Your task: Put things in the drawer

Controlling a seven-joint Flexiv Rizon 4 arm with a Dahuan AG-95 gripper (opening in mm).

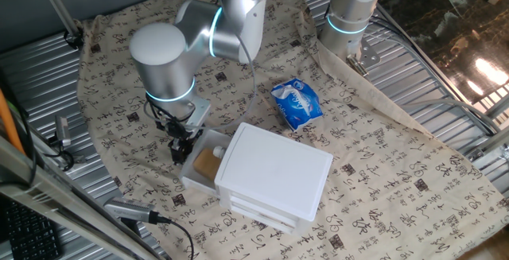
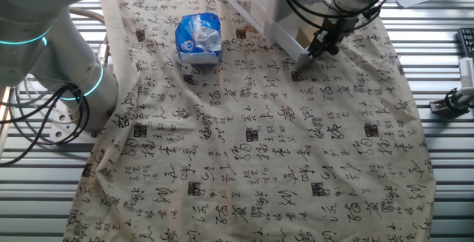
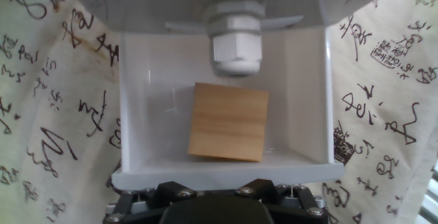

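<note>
The light-brown wooden block (image 3: pixel 228 122) lies flat inside the open bottom drawer (image 3: pixel 226 173) of the white unit (image 1: pixel 274 168). It also shows in one fixed view (image 1: pixel 208 162), inside the pulled-out drawer (image 1: pixel 193 177). My gripper (image 1: pixel 181 150) hangs at the drawer's front wall, fingers pointing down and wide apart. In the other fixed view the gripper (image 2: pixel 325 43) shows just in front of the drawer (image 2: pixel 287 41). In the hand view only the dark gripper (image 3: pixel 219 195) body shows below the drawer rim. The knob is in plain view.
A blue and white packet (image 1: pixel 297 102) lies on the patterned cloth behind the unit; it also shows in the other fixed view (image 2: pixel 198 38). A second arm's base (image 1: pixel 350 13) stands at the back. Cables and metal ridged table surround the cloth.
</note>
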